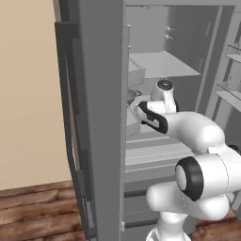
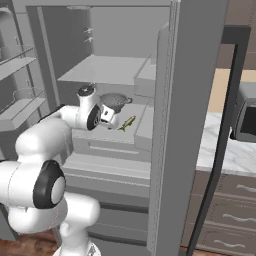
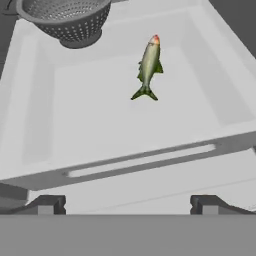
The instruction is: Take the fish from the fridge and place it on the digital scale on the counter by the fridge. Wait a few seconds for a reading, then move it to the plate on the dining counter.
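Observation:
The fish, small and olive-yellow, lies flat on a pale grey shelf tray inside the open fridge. In the right base view the fish rests just right of my hand. My gripper is open, its two dark fingertips spread wide at the bottom of the hand view, short of the tray's front lip and apart from the fish. Nothing is between the fingers. My white arm reaches into the fridge at mid-shelf height.
A grey perforated colander sits at the back left of the same shelf. Fridge door shelves hang at the left. To the right stand a marble counter with dark drawers and a grey toaster oven.

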